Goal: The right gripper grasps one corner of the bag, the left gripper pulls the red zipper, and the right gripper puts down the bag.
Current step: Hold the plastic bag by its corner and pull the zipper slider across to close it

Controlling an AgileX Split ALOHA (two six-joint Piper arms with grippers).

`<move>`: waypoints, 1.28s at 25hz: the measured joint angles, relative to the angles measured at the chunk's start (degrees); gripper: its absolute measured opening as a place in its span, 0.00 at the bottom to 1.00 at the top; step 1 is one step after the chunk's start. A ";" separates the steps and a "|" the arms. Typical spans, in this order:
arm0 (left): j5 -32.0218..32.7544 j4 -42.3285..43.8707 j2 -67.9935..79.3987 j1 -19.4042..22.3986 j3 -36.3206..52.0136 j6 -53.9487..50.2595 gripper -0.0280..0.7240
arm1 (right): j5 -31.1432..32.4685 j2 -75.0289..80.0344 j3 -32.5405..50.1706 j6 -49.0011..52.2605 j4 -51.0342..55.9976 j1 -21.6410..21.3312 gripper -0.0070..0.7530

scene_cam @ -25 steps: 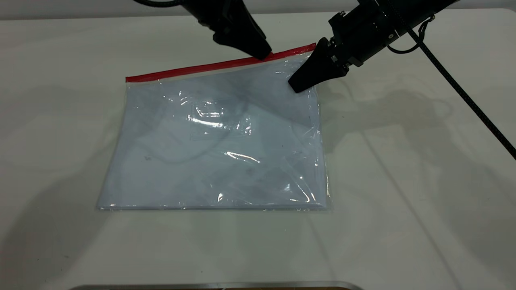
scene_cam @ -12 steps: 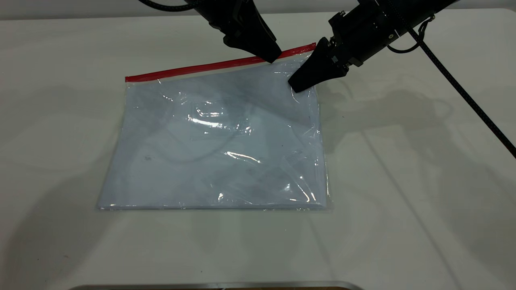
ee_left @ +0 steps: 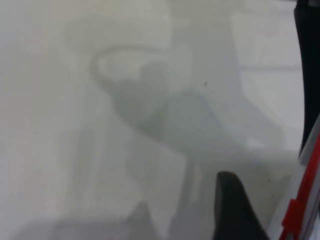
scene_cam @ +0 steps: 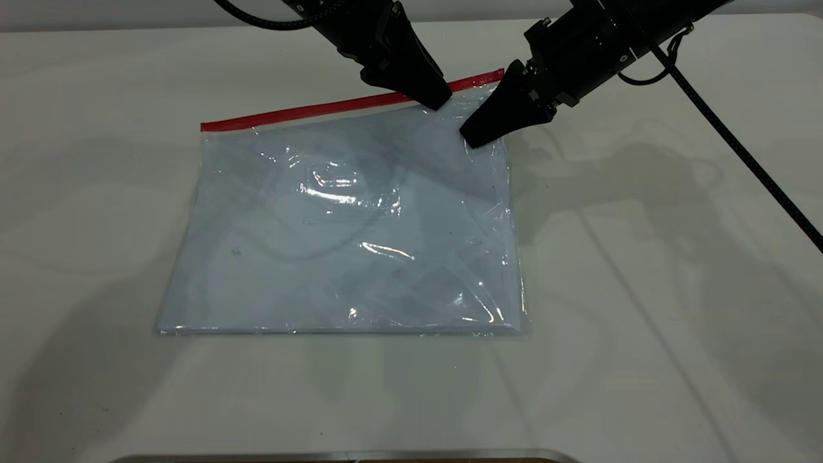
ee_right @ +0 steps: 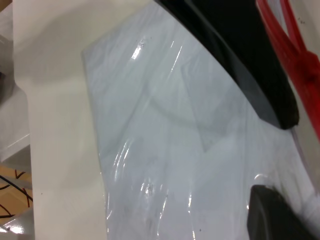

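The bag [scene_cam: 347,225] lies flat on the white table, clear plastic over white paper. The red zipper [scene_cam: 308,110] runs along its far edge. My right gripper [scene_cam: 472,138] sits on the bag's far right corner and looks shut on it; one finger [ee_right: 272,212] rests on the plastic. My left gripper [scene_cam: 438,100] is at the zipper, just left of the right gripper. One of its fingers [ee_left: 232,205] stands beside the zipper strip [ee_left: 305,195] and its small red slider tab [ee_left: 291,220], with a gap between. The left gripper also shows in the right wrist view [ee_right: 240,60].
The right arm's black cable [scene_cam: 739,151] runs across the table at the right. A metal edge [scene_cam: 347,456] lies at the near side of the table [scene_cam: 643,321].
My left gripper has moved to the right along the zipper, closer to the right gripper. The right gripper and the bag have not moved.
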 joint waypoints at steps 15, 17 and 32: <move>0.56 -0.07 0.00 -0.13 0.00 0.05 0.11 | -1.01 0.00 0.00 0.61 0.34 0.00 0.05; 0.39 -0.07 0.00 -0.13 0.00 0.09 0.11 | -1.01 0.00 0.00 1.23 0.70 -0.10 0.05; -2.26 0.62 -0.10 0.80 -0.52 -2.39 0.11 | 3.23 0.09 0.00 5.32 5.49 -8.91 0.05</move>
